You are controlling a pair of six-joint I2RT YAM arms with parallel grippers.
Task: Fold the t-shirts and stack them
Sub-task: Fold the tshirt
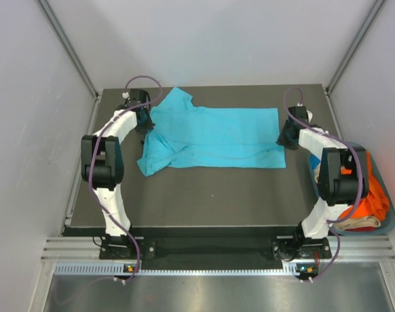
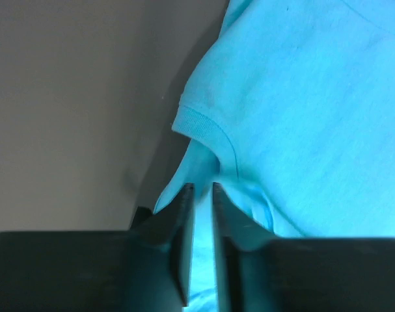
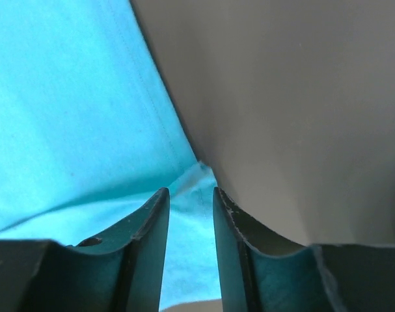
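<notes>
A bright turquoise t-shirt (image 1: 213, 136) lies spread on the dark table (image 1: 210, 195), collar and sleeves to the left, hem to the right. My left gripper (image 1: 144, 121) is at its left edge by a sleeve. In the left wrist view its jaws stand nearly together (image 2: 200, 188) with turquoise cloth (image 2: 301, 97) loose between them, just below the ribbed sleeve cuff (image 2: 197, 123). My right gripper (image 1: 289, 136) is at the hem's right edge. Its jaws (image 3: 190, 192) stand narrowly apart with the hem corner (image 3: 200, 172) between them.
A blue-grey basket (image 1: 387, 218) stands at the table's right edge beside the right arm, holding an orange shirt (image 1: 373, 195) and a beige one (image 1: 360, 224). Grey walls close in the left, back and right sides.
</notes>
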